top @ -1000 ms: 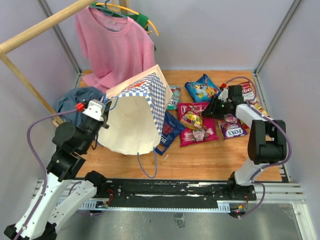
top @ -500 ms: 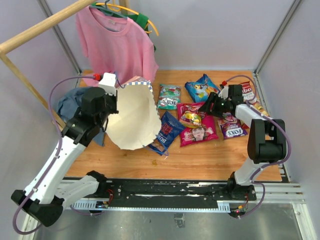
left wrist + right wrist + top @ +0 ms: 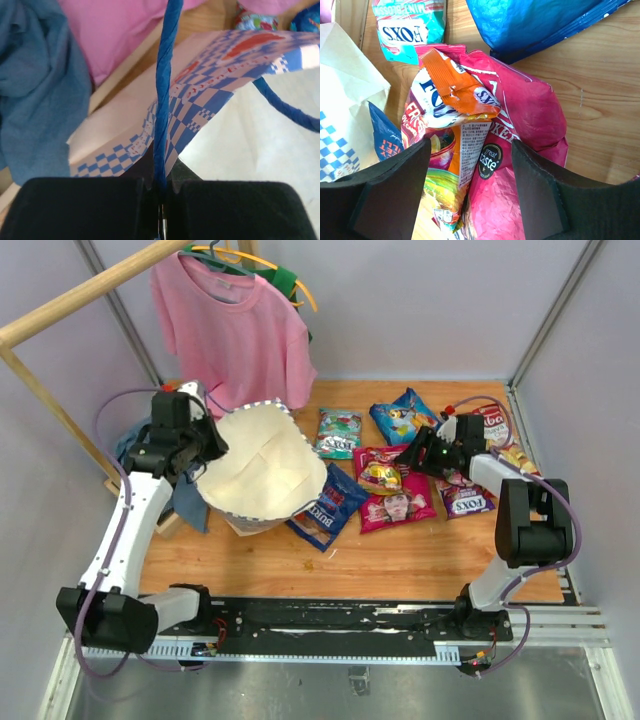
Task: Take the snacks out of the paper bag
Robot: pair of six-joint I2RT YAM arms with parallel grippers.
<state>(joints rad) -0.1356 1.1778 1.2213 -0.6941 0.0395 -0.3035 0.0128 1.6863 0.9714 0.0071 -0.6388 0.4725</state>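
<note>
The paper bag [image 3: 258, 472] is nearly upright at the table's left, its white inside and checkered edge showing. My left gripper [image 3: 205, 433] is shut on its blue cord handle [image 3: 164, 107] at the bag's left edge [image 3: 200, 82]. Snacks lie spread on the wood to the right: a teal packet [image 3: 339, 432], a blue bag [image 3: 404, 416], a dark blue bag [image 3: 328, 506], a pink-red bag [image 3: 398, 502], a multicoloured packet [image 3: 382, 475], a purple packet [image 3: 463, 494] and red-white chips [image 3: 495, 422]. My right gripper [image 3: 418, 455] is open just above the multicoloured packet [image 3: 452, 135] and pink-red bag [image 3: 525, 125].
A pink T-shirt [image 3: 232, 330] hangs on a wooden rack [image 3: 60, 320] at the back left. A blue-grey cloth [image 3: 150, 455] lies left of the bag, under my left arm. Metal frame posts stand at the table's corners.
My left arm has lowered the bag from hanging tilted on its side to nearly upright at the left. The dark blue bag is now less hidden by it. My right gripper has barely moved.
</note>
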